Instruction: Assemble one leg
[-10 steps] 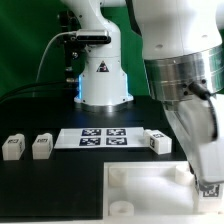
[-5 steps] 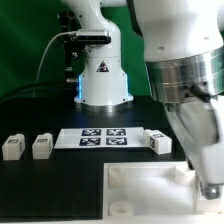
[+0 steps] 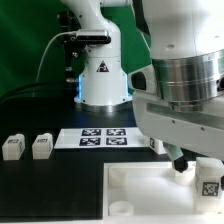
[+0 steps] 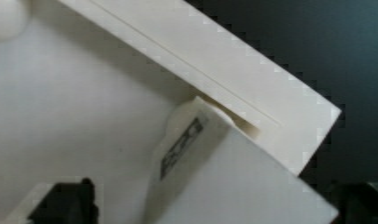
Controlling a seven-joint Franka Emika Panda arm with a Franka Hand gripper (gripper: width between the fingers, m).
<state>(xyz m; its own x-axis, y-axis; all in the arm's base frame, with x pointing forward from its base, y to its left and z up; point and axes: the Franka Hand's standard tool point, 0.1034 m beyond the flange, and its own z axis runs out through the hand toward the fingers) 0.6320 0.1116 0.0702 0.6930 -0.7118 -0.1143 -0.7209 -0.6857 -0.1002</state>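
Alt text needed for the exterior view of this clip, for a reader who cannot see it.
A large robot arm fills the exterior view's right, over a white square panel with a tagged white leg at its far right edge. Two more legs lie at the left, beside the marker board on the black table.

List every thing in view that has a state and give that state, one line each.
gripper: low over the panel at the exterior view's right; open.
leg: at the gripper, over the panel's corner, tag facing the camera.
second leg: loose on the table, lying on its side.
third leg: loose on the table, lying on its side.
panel: flat on the table, corner sockets up.
marker board: flat on the table.
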